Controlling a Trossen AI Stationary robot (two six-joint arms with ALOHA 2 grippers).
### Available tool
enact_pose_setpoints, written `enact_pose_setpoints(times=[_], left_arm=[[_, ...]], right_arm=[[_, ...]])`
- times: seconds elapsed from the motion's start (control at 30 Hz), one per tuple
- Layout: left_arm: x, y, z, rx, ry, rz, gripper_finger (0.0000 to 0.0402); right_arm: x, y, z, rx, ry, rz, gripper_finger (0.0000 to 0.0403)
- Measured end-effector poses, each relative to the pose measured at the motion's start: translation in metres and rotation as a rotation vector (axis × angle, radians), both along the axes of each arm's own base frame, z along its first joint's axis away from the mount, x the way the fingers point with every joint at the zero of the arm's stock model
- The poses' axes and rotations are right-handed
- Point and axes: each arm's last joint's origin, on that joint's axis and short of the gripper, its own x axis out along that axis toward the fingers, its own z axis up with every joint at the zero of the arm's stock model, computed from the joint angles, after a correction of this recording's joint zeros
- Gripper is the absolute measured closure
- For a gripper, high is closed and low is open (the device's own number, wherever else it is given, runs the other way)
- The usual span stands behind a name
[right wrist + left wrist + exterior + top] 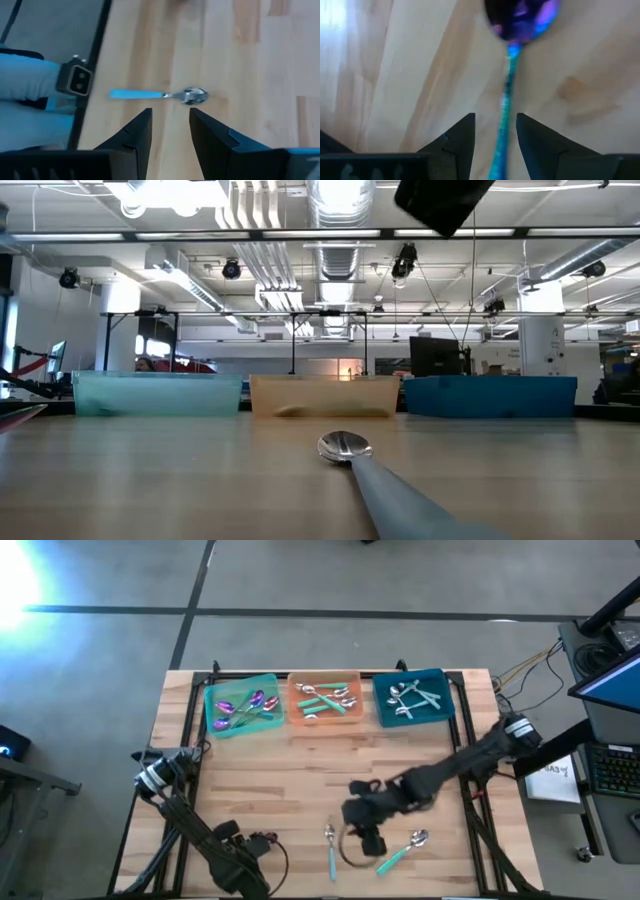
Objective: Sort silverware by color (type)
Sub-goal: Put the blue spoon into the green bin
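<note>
- High view: three trays line the far edge of the surface (300,770), and they're well stocked. The green tray (213,700) has the purple-headed spoons (245,705), the orange tray (325,679) the silver-headed, teal-handled ones (325,698), and the teal tray (440,690) the silver-headed, pale-handled ones (410,698). By my reckoning, most of the sorting is done. Two loose spoons lie on the near side: one spoon (330,843) beside the right hand (370,840), another teal-handled spoon (403,851) just right of it. The left arm (200,835) is at the near-left corner.
- Low view: all three trays stand in a row at the back, their contents hidden behind the walls. One silver-headed spoon lies in front, handle toward the camera.
- Left wrist view: here's a third straggler! A purple-headed spoon with a teal handle (520,20) lies on the wood. The left hand (495,117) is released, one finger either side of the handle with a gap on both sides: poised, not grasping.
- Right wrist view: the right hand is released too, nothing between its fingers. A silver-headed, teal-handled spoon lies crosswise just beyond them. I'd judge three spoons are left to sort.
</note>
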Motion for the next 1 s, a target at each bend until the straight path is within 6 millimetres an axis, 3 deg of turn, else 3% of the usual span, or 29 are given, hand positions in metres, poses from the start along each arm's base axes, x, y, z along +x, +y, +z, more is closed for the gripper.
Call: enact_pose_setpoints(times=[0.23,0.5,0.63,0.8,1.0], left_arm=[[-0.006,0.005,-0.018,-0.045,0.03,0.026,0.0274],[-0.009,0.01,-0.026,-0.054,0.032,0.038,0.0279],[-0.009,0.013,-0.035,-0.089,0.03,0.043,0.0313],[-0.008,0.021,-0.045,-0.14,0.033,0.065,0.0387],[0.002,0.028,-0.04,-0.127,0.028,0.076,0.039]], right_arm=[[-0.022,0.033,0.007,-0.027,-0.037,0.005,0.0282],[-0.027,0.041,0.008,-0.015,-0.033,-0.009,0.0282],[-0.027,0.041,0.008,-0.015,-0.033,-0.008,0.0282],[-0.027,0.041,0.008,-0.012,-0.033,-0.008,0.0282],[-0.027,0.041,0.009,-0.008,-0.033,-0.012,0.0282]])
